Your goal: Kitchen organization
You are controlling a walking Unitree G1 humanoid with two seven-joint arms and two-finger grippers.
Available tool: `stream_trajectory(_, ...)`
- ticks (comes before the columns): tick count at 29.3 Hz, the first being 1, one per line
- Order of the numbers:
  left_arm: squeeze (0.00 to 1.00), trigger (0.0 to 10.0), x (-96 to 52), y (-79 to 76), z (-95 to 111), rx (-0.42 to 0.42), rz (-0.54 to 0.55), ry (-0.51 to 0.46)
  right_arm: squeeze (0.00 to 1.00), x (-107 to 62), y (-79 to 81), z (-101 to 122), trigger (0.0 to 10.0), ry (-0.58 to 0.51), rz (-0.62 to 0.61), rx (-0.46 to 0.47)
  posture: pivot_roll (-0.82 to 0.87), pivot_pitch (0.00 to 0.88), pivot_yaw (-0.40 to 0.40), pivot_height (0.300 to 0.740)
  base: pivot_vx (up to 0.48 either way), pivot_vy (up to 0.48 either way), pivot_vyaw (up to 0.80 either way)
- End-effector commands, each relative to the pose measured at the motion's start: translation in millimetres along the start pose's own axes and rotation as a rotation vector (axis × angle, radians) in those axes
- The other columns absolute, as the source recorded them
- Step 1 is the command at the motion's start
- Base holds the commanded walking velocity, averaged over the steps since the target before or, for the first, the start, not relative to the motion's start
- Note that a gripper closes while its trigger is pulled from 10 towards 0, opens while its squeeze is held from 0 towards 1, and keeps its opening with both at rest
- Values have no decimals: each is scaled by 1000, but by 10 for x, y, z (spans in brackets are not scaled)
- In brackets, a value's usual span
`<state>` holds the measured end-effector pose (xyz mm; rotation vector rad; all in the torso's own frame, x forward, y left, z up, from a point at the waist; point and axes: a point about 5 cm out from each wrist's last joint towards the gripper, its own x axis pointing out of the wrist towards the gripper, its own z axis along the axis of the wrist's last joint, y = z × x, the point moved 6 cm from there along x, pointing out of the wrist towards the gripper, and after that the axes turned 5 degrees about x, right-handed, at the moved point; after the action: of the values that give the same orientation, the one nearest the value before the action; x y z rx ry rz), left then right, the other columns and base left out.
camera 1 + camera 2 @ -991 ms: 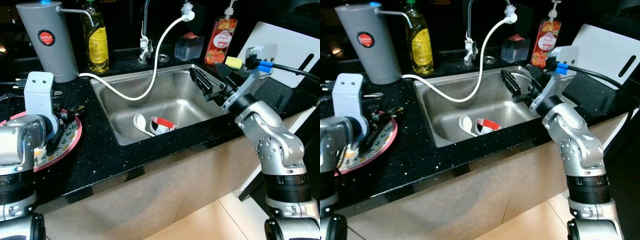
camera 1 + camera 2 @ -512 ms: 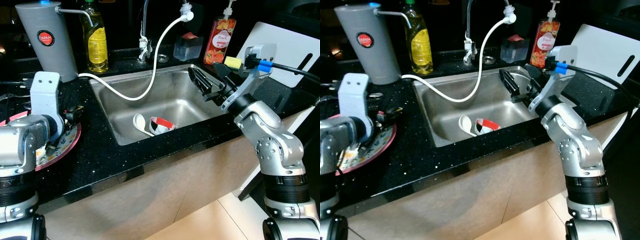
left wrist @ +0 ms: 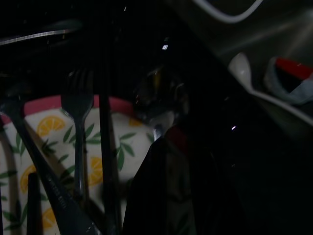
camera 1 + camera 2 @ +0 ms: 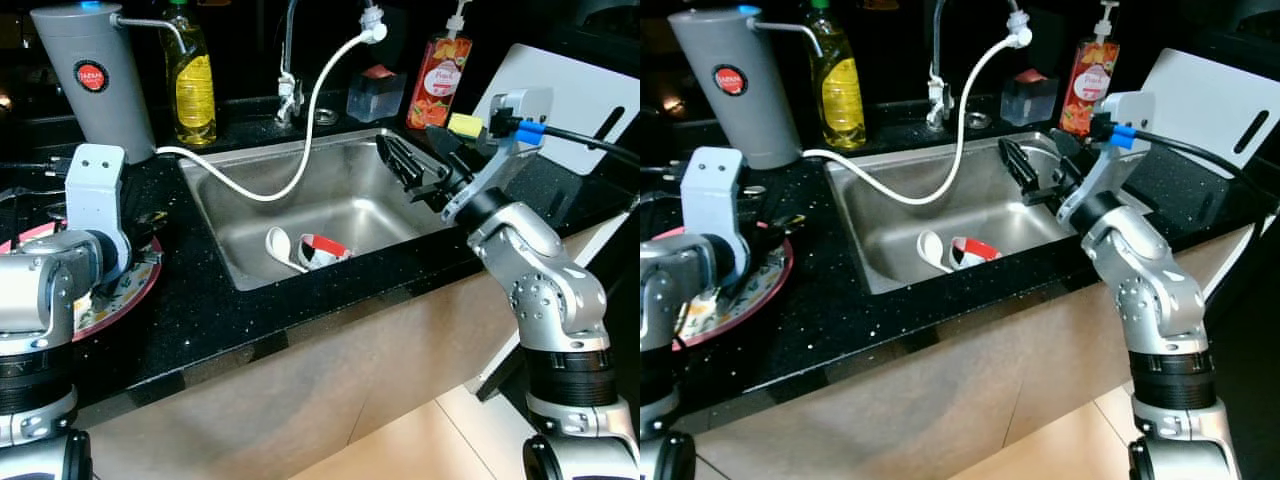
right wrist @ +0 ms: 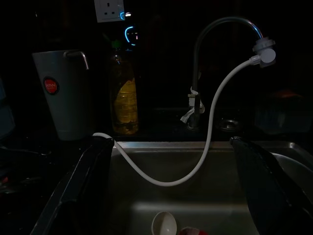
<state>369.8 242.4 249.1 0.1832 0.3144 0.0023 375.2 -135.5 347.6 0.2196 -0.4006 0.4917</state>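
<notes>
While the room behind lies mostly dark, a black speckled surface (image 4: 250, 320) runs across the scene, with a steel sink (image 4: 330, 200) sunk into it. At the back stand a grey water dispenser (image 4: 90, 80), a bottle of yellow liquid (image 4: 195, 85), a clear box (image 4: 378, 95) and a red soap bottle (image 4: 440, 80); a white board (image 4: 580, 110) leans at the robot's right. From the tap (image 5: 215, 29) a white hose (image 4: 300, 150) loops down over the sink's left rim.

Inside the sink lie a white spoon (image 4: 280, 245) and, touching it, a tipped red-and-white bowl (image 4: 325, 250).

On the surface at the robot's left sits a pink-rimmed plate (image 3: 54, 142) patterned with oranges and leaves; a fork (image 3: 78, 117) and other dark cutlery lie across it. The left hand (image 3: 161, 196) hangs low over this plate, and I cannot tell whether it is clenched or released.

Over the sink's right side the right hand (image 4: 420, 165) hovers with its two fingers (image 5: 85, 181) spread wide apart, grasping nothing, well above the bowl.
</notes>
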Motion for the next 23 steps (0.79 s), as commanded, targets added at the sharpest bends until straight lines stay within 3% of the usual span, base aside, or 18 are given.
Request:
stream_trajectory(1,0,10000,8,60,-56,30,32,20,0,-11,7,78,10000,-21,1,-8,-50,76,-51,740,0,0,0)
stream_trajectory(2,1000,10000,10,65,-59,27,36,19,0,-11,7,78,10000,-21,1,-7,-50,76,-52,740,0,0,0)
stream_trajectory(7,1000,10000,2,74,-39,11,40,12,0,-11,7,79,10000,-22,3,-6,-50,76,-52,740,0,0,0)
stream_trajectory(8,824,10000,-2,77,-31,7,39,10,0,-10,7,79,10000,-22,3,-5,-50,75,-53,740,0,0,0)
stream_trajectory(9,0,10000,-3,73,-34,-2,35,13,0,-10,8,80,10000,-23,4,-5,-50,75,-54,740,0,0,0)
stream_trajectory(19,0,10000,16,28,-155,-93,-9,55,0,-5,25,84,10000,-24,12,0,-49,72,-53,740,0,0,0)
stream_trajectory(20,0,9137,24,40,-201,-115,-9,67,0,-5,29,86,10000,-25,13,0,-49,72,-53,740,0,0,0)
stream_trajectory(22,0,9137,28,39,-224,-123,-15,72,0,-4,30,87,10000,-26,14,1,-48,71,-54,740,0,0,0)
stream_trajectory(23,0,7725,32,34,-250,-131,-21,78,0,-3,30,89,10000,-27,14,1,-49,72,-54,740,0,0,0)
